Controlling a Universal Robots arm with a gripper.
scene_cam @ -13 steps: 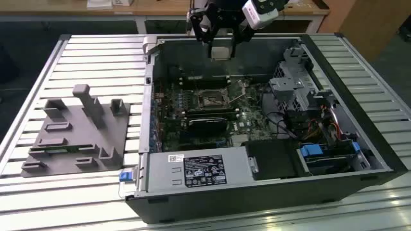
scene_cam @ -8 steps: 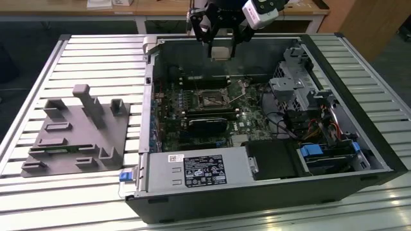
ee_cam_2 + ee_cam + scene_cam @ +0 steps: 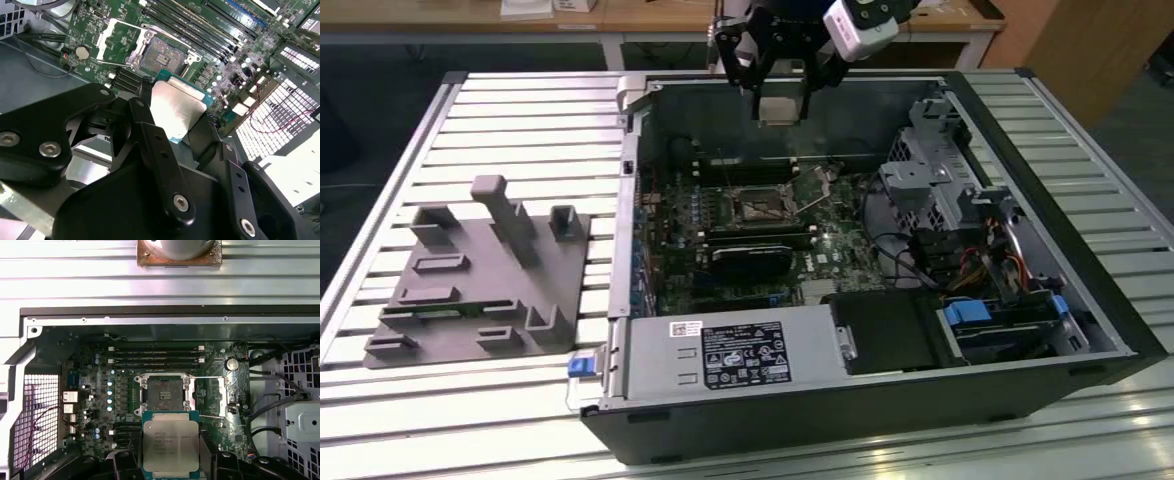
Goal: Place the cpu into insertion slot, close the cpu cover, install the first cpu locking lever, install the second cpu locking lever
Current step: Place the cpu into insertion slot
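cpu (image 3: 778, 108) sits pinched between the fingers of my gripper (image 3: 778, 100), in the upper middle of the exterior view, hanging over the open computer case (image 3: 854, 415). i see the insertion slot (image 3: 758, 205) bare on the motherboard (image 3: 841, 255) near the frame's centre, well apart from the chip. in the first wrist view the cpu cover (image 3: 218, 395) lies flipped open just beside the socket.
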